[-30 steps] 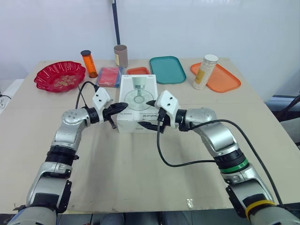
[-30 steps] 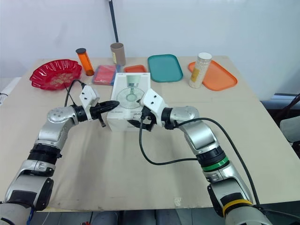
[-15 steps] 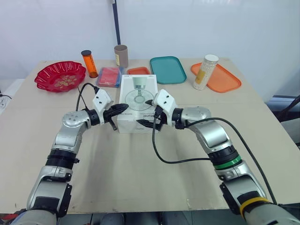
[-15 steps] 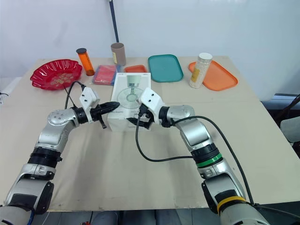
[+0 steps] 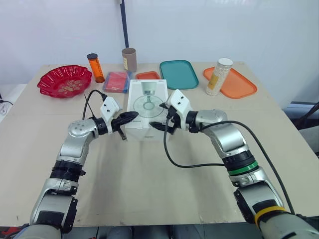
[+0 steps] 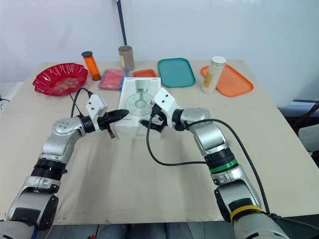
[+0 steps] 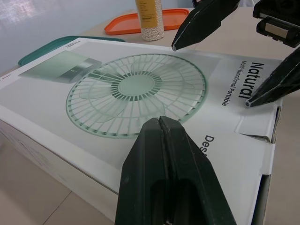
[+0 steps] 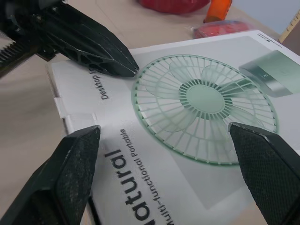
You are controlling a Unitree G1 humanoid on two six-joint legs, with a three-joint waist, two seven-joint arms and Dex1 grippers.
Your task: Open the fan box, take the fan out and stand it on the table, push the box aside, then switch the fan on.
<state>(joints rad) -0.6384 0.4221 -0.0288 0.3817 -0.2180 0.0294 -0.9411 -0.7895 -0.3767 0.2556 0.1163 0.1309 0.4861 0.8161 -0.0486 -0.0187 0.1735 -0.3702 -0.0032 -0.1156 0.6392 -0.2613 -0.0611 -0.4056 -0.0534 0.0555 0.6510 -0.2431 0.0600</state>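
The fan box (image 5: 145, 107) lies flat and shut in the middle of the table (image 5: 149, 179), with its printed fan facing up. The left gripper (image 5: 132, 115) has its fingers pressed together, their tip at the box's top near its left edge. The right gripper (image 5: 157, 117) hangs over the box's front right corner, fingers spread wide, gripping nothing.

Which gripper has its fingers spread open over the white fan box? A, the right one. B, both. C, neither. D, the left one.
A: the fingers of the right gripper stand wide apart above the white cardboard fan box, while those of the left gripper are pressed together.
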